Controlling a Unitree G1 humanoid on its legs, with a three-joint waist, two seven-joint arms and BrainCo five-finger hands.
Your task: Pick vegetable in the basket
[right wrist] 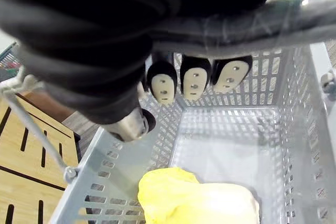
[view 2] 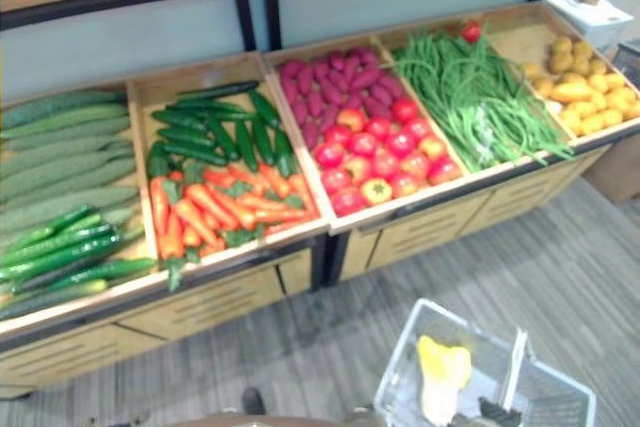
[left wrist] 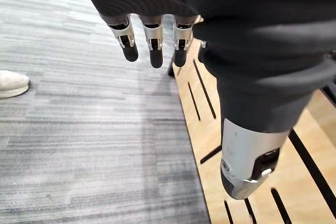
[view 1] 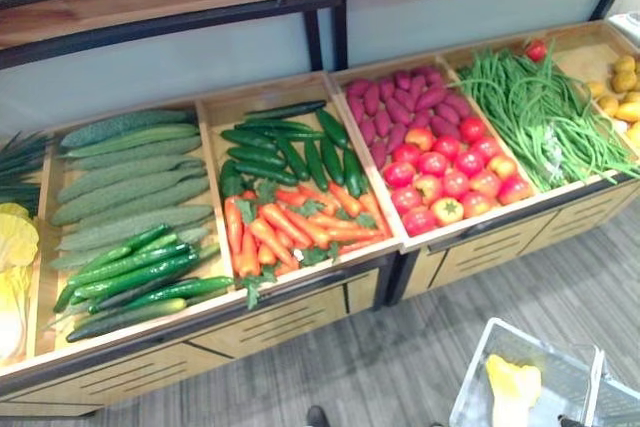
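Observation:
A pale mesh basket (view 1: 470, 392) hangs low at the right, above the floor in front of the stand. A yellow leafy vegetable (view 1: 513, 382) lies inside it, seen close up as the yellow vegetable (right wrist: 199, 200). My right hand (right wrist: 194, 80) is shut on the basket's metal handle (right wrist: 294, 17), its fingers curled over the bar. My left hand (left wrist: 152, 35) hangs with straight fingers and holds nothing, beside the wooden front of the stand (left wrist: 247, 103).
The wooden stand holds bins of cucumbers (view 1: 130, 187), carrots (view 1: 290, 227), purple tubers (view 1: 395, 102), tomatoes (view 1: 445, 177), green beans (view 1: 540, 112) and potatoes (view 1: 620, 87). Yellow leafy heads (view 1: 15, 247) lie at the far left. A white shoe (left wrist: 10, 83) rests on the grey floor.

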